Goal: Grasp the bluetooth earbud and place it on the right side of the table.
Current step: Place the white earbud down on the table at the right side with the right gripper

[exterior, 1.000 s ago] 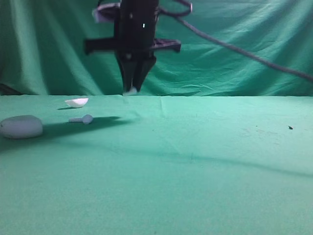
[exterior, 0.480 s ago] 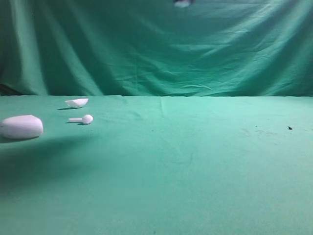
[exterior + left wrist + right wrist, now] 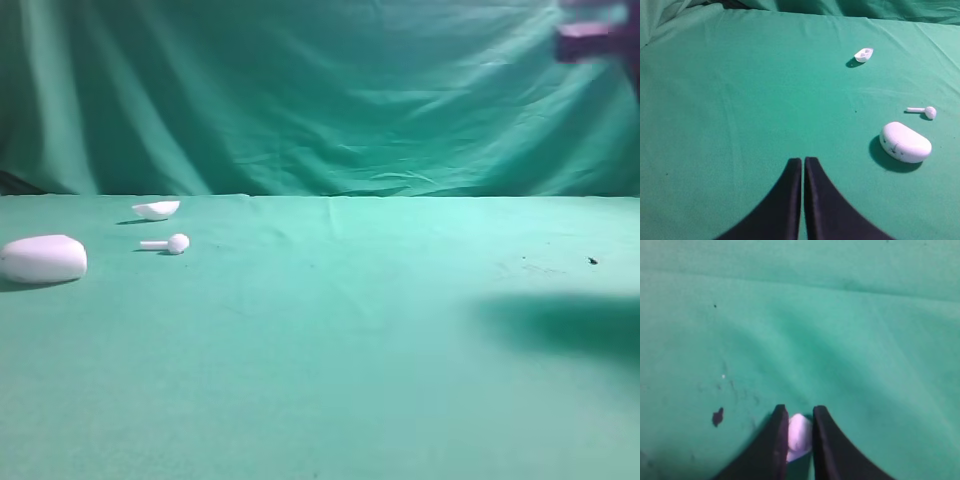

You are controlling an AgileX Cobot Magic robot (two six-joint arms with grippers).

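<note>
Bluetooth earbud is pinched between the right gripper jaws, held above the desk, well to the right of the pebble-shaped case; only a white sliver shows. Desk: green cloth, creased, small dark stain left of the held earbud. Case lies shut on the desk's left side; contents not visible. Small open white shell lies behind and right of the case, apparently empty. Second earbud, ball-headed, lies just right of the case. Left gripper jaws are closed, holding nothing.
</note>
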